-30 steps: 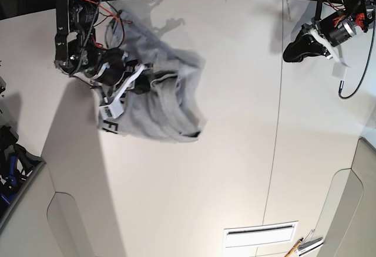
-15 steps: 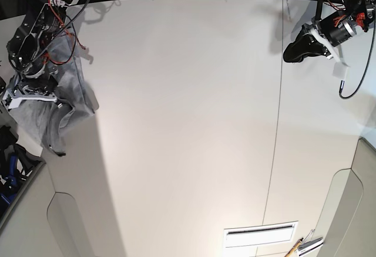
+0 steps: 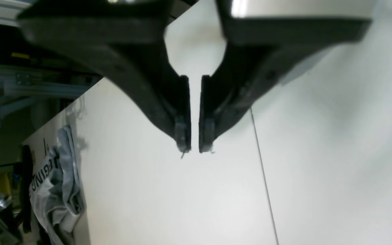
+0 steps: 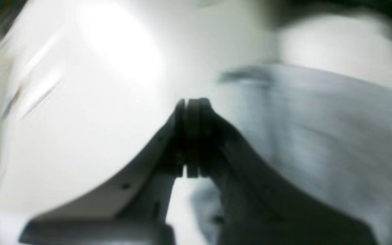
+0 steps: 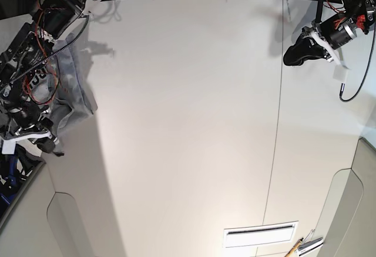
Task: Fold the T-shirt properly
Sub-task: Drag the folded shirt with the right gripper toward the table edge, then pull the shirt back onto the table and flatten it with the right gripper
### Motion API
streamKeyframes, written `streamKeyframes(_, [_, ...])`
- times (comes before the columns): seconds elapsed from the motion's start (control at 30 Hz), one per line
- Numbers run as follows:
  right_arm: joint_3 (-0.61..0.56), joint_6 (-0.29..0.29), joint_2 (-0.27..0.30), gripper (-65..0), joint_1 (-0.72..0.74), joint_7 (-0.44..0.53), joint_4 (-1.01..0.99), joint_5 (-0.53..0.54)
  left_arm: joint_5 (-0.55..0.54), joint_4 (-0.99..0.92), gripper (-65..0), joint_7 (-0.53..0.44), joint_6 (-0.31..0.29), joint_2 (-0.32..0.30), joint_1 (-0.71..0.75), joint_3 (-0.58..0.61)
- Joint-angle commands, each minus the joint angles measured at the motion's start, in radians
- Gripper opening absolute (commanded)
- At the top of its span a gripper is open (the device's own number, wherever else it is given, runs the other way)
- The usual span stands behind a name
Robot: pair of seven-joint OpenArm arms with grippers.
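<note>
White table (image 5: 188, 122) with a thin seam (image 5: 276, 122).

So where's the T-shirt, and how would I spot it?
Start at the big white table in the base view and follow it to its left edge. There, under the right arm's tangle of red wires, lies the T-shirt: a crumpled grey bundle with black lettering, the only soft thing around.

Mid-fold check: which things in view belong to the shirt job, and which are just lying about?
Job:
- T-shirt, bunched at the table's edge
- right gripper, shut and empty above it
- left gripper, holding nothing

Lying about:
- table
- white vent plate
- wooden-handled tool
</note>
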Motion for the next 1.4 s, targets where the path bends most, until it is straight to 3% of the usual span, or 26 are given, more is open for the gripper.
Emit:
streamKeyframes(0.0, [-0.006, 0.079, 0.035, -65.0, 0.013, -0.026, 0.031, 0.061, -0.027, 0.013, -59.6, -0.011, -0.005, -0.011, -0.002, -0.005])
streamKeyframes(0.03, [-0.017, 0.123, 0.059, -65.0, 0.012, -0.091, 0.041, 0.109, -0.026, 0.013, -59.6, -0.01, -0.005, -0.011, -0.002, -0.005])
streamKeyframes(0.13, [-0.073, 0.123, 0.156, -65.0, 0.012, -0.257, 0.055, 0.18, -0.021, 0.013, -59.6, -0.011, -0.005, -0.011, -0.002, -0.005])
streamKeyframes(0.23, [-0.142, 0.124, 0.271, -65.0, 0.008, -0.323, 0.055, 0.184, -0.021, 0.013, -59.6, -0.011, -0.005, -0.011, -0.002, -0.005])
streamKeyframes(0.37, [-0.26, 0.146, 0.426, -65.0, -0.024, -0.327, 0.055, 0.175, -0.021, 0.013, -59.6, -0.011, -0.005, -0.011, -0.002, -0.005])
streamKeyframes(0.5, [-0.44, 0.154, 0.549, -65.0, -0.052, -0.317, 0.051, 0.09, -0.021, 0.013, -59.6, -0.011, -0.005, -0.011, -0.002, -0.005])
streamKeyframes(0.7, [-0.74, 0.153, 0.655, -65.0, -0.055, -0.171, -0.029, -0.115, -0.02, 0.013, -59.6, -0.011, -0.005, -0.011, -0.002, -0.005])
streamKeyframes(0.87, [-0.874, 0.149, 0.668, -65.0, -0.053, -0.152, -0.165, -0.231, -0.02, 0.013, -59.6, -0.01, -0.005, -0.011, -0.002, -0.005])
streamKeyframes(1.07, [-0.909, 0.121, 0.639, -65.0, -0.054, -0.152, -0.337, -0.101, -0.02, 0.013, -59.6, -0.011, -0.005, -0.011, -0.002, -0.005])
streamKeyframes(1.23, [-0.906, 0.048, 0.539, -65.0, -0.056, -0.152, -0.389, 0.029, -0.02, 0.013, -59.6, -0.011, -0.005, -0.011, -0.002, -0.005])
streamKeyframes(1.37, [-0.9, -0.084, 0.399, -65.0, -0.057, -0.145, -0.39, 0.008, -0.02, 0.013, -59.6, -0.011, -0.005, -0.011, -0.002, -0.005])
